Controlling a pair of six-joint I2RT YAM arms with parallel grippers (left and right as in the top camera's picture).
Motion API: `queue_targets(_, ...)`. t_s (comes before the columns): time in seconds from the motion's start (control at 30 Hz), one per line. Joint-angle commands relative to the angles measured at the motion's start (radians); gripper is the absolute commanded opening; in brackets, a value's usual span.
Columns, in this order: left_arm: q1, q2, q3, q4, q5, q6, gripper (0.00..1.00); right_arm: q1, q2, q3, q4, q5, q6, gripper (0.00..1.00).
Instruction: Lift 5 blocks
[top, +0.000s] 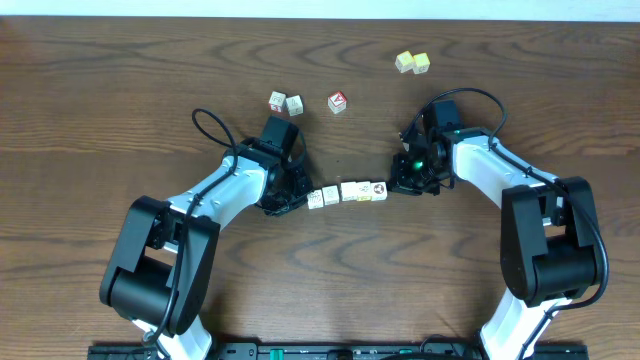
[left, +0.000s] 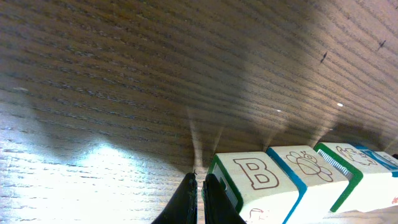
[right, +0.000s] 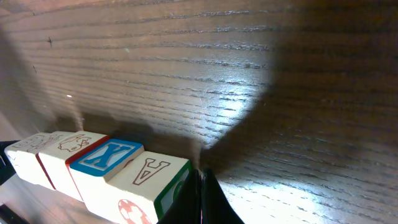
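Observation:
A straight row of several cream-white blocks (top: 350, 192) lies between my two grippers at the table's middle. My left gripper (top: 300, 195) is shut with nothing between its fingers, and its tip (left: 200, 177) presses sideways against the end block printed with a B (left: 255, 177). Beside that block comes one with a bee (left: 308, 165). My right gripper (top: 395, 187) is also shut and empty, its tip (right: 200, 173) against the end block marked A (right: 146, 177), which sits next to an X block (right: 106, 155). I cannot tell whether the row touches the table.
Two more cream cubes (top: 285, 103) sit behind the left arm. A red-topped cube (top: 338, 101) stands to their right. Two yellow-green cubes (top: 412, 62) lie at the back right. The table is dark wood (top: 120, 120).

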Motion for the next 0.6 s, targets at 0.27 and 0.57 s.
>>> queue_targets(0.27,-0.001,0.008,-0.010,0.006,0.002,0.051,0.07,0.010,0.001,-0.006,-0.003,0.001,0.014,0.01)
queue_targets(0.57,-0.001,0.008,-0.010,0.035,0.002,0.051,0.07,0.010,0.001,-0.006,0.008,0.001,0.039,0.01)
